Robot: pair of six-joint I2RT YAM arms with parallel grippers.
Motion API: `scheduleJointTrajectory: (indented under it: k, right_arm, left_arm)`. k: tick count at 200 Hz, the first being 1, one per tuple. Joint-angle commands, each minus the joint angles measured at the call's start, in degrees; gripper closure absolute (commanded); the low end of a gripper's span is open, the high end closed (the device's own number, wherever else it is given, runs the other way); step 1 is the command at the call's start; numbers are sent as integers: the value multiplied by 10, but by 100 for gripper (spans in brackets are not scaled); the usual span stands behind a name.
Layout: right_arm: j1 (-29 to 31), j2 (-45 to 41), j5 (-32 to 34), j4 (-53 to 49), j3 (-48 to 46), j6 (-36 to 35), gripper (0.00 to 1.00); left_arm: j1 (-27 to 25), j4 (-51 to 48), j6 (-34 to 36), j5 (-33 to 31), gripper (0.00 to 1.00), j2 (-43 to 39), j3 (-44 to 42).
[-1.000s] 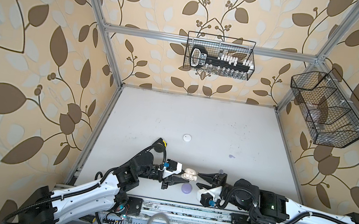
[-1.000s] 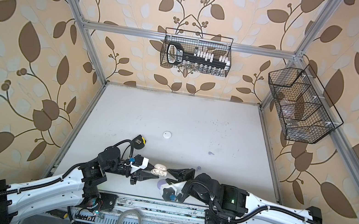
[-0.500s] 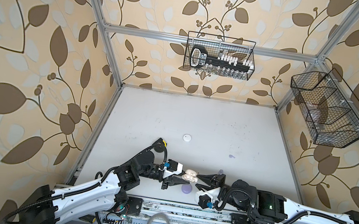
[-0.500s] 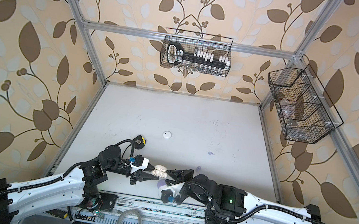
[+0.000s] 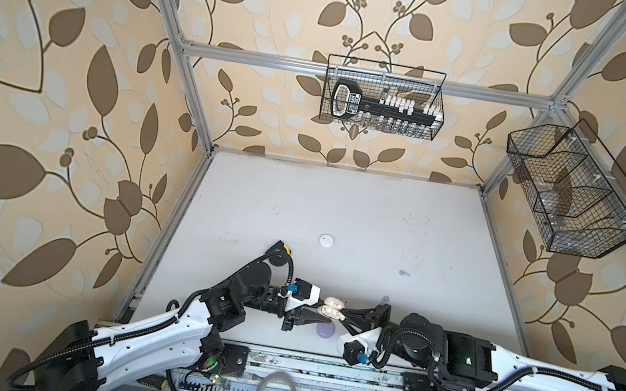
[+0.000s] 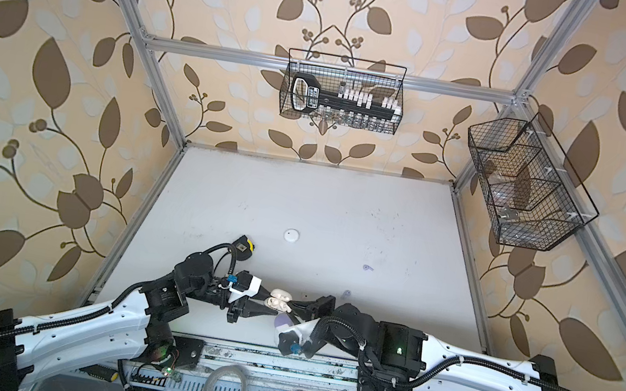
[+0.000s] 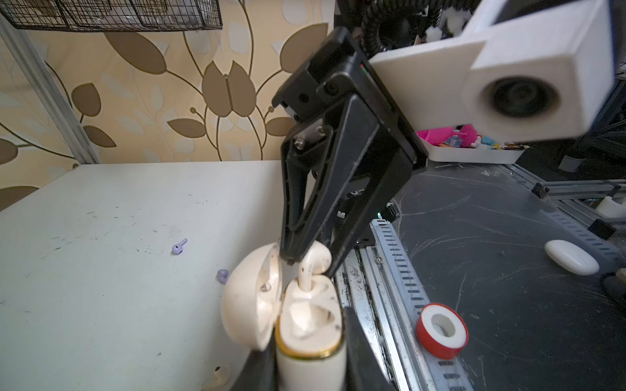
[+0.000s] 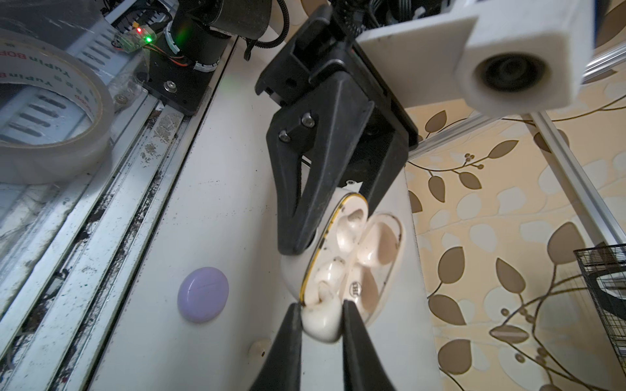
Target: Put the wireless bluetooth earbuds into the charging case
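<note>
The right gripper (image 8: 321,304) pinches its jaws on the small cream stemmed plastic earbud (image 8: 321,326) just above the open cream oval charging case (image 7: 310,369), stem pointing down into its socket, while the left gripper (image 8: 333,225) has its jaws clamped on the case.

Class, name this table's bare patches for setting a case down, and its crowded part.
Bare: table from back wall to white disc; right side past the lavender earbud. Crowded: near edge, around the cream case and lavender case.

Bright, even light, soft shadows
Both top views bend hard at the edges; wrist views look softer, and the white camera housing (image 7: 528,84) up close is blurry.
</note>
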Motion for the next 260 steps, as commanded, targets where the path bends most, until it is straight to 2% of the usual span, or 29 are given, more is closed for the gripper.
scheduleJointTrajectory:
  k: [1, 59, 108, 154, 190, 217, 234, 260]
  right_arm:
    - [3, 4, -18, 12, 3, 15, 82]
    - [3, 76, -48, 23, 44, 89, 85]
    - [-2, 126, -28, 36, 81, 169, 87]
    - [-10, 134, -15, 78, 82, 263, 88]
    - [-12, 122, -24, 99, 76, 309, 89]
    - [-19, 122, -27, 108, 77, 338, 83]
    - [-23, 122, -17, 113, 78, 355, 74]
    - [-21, 124, -7, 116, 80, 373, 67]
  left_arm:
    - [-11, 7, 25, -11, 100, -4, 19]
    - [-24, 21, 48, -98, 100, -42, -12]
    - [-27, 34, 53, -148, 100, -92, -41]
    - [-27, 46, 54, -161, 100, -108, -54]
    - [-27, 52, 54, -172, 100, -117, -61]
    - [-27, 53, 56, -171, 100, -114, -61]
    - [-27, 54, 57, -168, 100, -114, -61]
    - [-27, 56, 57, -168, 100, -115, -63]
